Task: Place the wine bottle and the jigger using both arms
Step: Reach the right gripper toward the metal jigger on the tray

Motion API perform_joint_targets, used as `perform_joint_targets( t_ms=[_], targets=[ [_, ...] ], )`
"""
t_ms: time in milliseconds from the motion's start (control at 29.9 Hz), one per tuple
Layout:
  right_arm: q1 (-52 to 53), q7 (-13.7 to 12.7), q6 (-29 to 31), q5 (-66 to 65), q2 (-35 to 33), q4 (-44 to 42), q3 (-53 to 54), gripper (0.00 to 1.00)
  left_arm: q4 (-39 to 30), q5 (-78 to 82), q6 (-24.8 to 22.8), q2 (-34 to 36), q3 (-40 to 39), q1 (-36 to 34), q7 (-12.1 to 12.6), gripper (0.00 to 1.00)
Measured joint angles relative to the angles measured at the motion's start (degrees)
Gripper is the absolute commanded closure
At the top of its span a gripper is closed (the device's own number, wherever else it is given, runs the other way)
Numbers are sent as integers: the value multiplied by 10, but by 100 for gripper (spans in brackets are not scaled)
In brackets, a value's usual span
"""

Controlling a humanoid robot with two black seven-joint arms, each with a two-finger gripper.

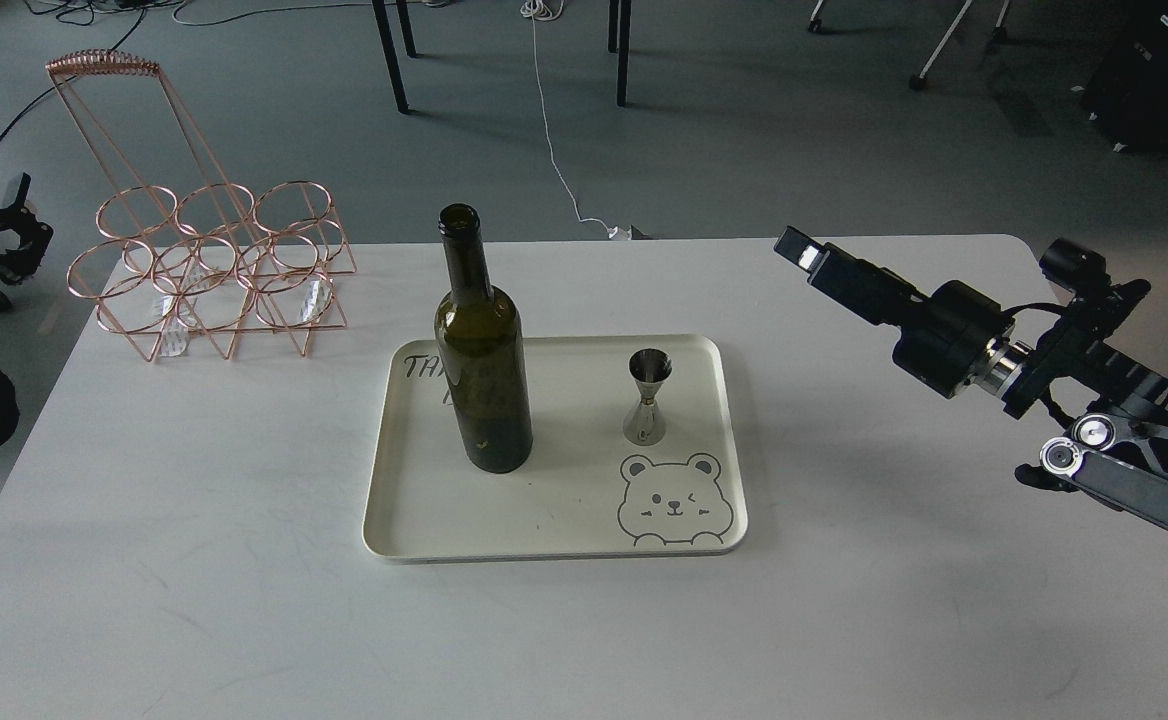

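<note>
Wine bottle (481,350): stood upright on the left half of the cream tray (554,535), frame centre.
Jigger (648,397): set upright on the tray, right of the bottle, apart from it.
Right gripper (800,251): held above the white table (194,560) at right, nothing gripped; finger gap cannot be told.
Left gripper (14,230): seen at far left edge, off the table; state cannot be told.
Copper wire rack (209,265): placed upper left.

The black jointed right arm (1044,370) extends inward, its pincer (800,252) raised, jaw state indeterminate; left pincer (14,235) barely visible.
</note>
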Motion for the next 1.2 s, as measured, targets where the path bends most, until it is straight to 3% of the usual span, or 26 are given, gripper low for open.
perform_joint_targets(
  t_ms=[267,635,902,1202],
  targets=[
    [14,0,-19,-135,12,-44,-61,3,0,-1,-1,-2,0,1,0,1],
    [42,0,-74,-191,191,-232,-140,5,1,2,-2,-11,0,-1,-1,1],
    [53,0,-91,-199,237,-267,-177,5,2,3,-4,-5,0,-1,-1,1],
    [66,0,-92,-200,279,-311,-199,20,17,3,-5,-6,-1,-1,-1,1]
  ],
)
